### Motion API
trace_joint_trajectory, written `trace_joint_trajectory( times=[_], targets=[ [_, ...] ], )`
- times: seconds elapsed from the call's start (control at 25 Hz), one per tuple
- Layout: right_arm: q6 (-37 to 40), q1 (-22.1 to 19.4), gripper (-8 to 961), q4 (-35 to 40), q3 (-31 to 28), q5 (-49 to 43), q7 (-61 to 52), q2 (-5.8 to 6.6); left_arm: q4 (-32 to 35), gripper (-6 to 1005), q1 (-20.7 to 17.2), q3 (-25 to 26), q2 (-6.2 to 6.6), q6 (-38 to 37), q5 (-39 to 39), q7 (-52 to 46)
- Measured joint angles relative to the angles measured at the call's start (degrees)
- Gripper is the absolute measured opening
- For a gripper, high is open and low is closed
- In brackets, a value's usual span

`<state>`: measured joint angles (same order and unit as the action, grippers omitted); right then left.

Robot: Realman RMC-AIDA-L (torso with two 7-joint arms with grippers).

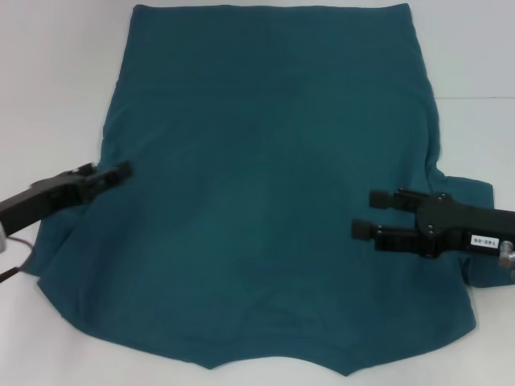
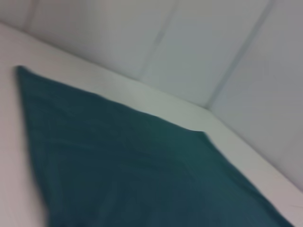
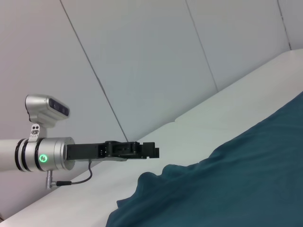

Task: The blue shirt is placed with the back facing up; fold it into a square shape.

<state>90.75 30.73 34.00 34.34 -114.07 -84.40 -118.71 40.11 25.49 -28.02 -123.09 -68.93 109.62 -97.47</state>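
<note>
Teal-blue soft-fabric short-sleeved shirt (image 1: 265,193) lies flat, plain side up, on white worktop (image 1: 48,72) | left end effector (image 1: 121,170) at shirt's left edge, fingers apart, gripping nothing | right end effector (image 1: 366,214) over right side, fingers apart | judgement: pinch matching side edges, fold inward evenly, avoid bunching.

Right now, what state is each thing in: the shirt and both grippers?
blue shirt: spread flat on the white table, plain side up, not yet folded.
left gripper: at the shirt's left edge, jaws open, holding nothing visible.
right gripper: open, over the shirt's right side, empty.
</note>
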Motion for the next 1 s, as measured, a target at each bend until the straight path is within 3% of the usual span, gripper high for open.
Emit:
trace_joint_trajectory(
  times=[0.36, 1.0],
  targets=[
    [-0.8, 0.9, 899, -0.2, 0.3, -0.2, -0.4, -0.10, 0.3, 883, -2.6, 0.9, -0.33, 9.1, 0.0, -3.4],
    [-1.3, 1.2, 900, 0.0, 0.2, -0.1, -0.4, 0.14, 0.1, 884, -4.1, 2.0, -0.64, 9.9, 4.7, -3.6]
  ],
)
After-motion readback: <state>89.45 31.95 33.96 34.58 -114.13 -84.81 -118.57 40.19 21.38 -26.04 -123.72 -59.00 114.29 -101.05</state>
